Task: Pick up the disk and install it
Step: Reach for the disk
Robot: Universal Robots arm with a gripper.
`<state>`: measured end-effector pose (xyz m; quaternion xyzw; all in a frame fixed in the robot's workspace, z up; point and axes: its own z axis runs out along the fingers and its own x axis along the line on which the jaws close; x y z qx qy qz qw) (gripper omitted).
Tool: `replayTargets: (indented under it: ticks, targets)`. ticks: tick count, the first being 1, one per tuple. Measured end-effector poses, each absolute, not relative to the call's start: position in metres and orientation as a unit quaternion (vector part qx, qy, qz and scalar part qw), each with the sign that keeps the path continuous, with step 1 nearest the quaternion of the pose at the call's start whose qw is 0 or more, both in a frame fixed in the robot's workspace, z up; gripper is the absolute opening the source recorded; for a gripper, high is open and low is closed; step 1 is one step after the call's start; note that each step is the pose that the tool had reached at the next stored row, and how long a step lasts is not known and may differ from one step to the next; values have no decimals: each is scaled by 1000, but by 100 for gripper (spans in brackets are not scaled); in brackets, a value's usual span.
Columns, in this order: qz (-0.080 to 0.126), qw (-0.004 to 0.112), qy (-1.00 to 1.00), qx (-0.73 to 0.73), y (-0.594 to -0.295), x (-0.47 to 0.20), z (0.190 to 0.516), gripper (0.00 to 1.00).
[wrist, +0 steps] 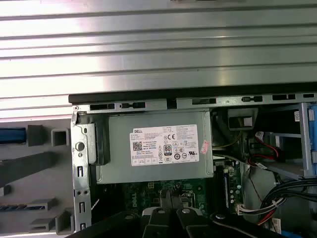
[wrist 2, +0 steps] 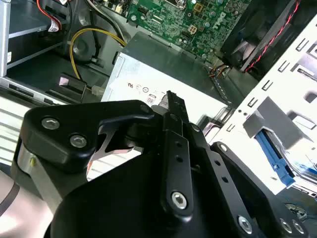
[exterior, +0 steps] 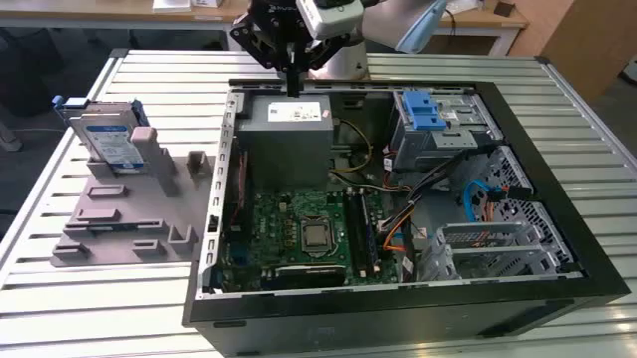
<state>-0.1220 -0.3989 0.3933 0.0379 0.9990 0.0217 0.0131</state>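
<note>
On grey stand (exterior: pixel 119 216) — disk (exterior: pixel 104 142) on end (label outward).

Gripper (wrist 2: pixel 171 97) over grey box (wrist 2: pixel 166 62), motherboard (wrist 2: pixel 198 20) beyond

Space above the upright disk (exterior: pixel 106 140) is open; cables (exterior: pixel 396 183) crowd the drive cage (exterior: pixel 443 123).

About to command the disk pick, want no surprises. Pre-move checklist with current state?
1. Silver hard drive with blue rails standing in grey plastic fixture: ok.
2. Black gripper empty, fingers together: ok.
3. Gripper at the drive: not ok, it hangs over the grey metal box with white sticker.
4. Black computer case open on top: ok.
5. Free slot in silver cage with blue latch: cannot tell.
</note>
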Motion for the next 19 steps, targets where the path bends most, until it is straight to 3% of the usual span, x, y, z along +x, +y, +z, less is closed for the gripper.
replayTargets:
  ticks: [19]
  targets:
    - [22,13,999,38,-399,-134,393,11]
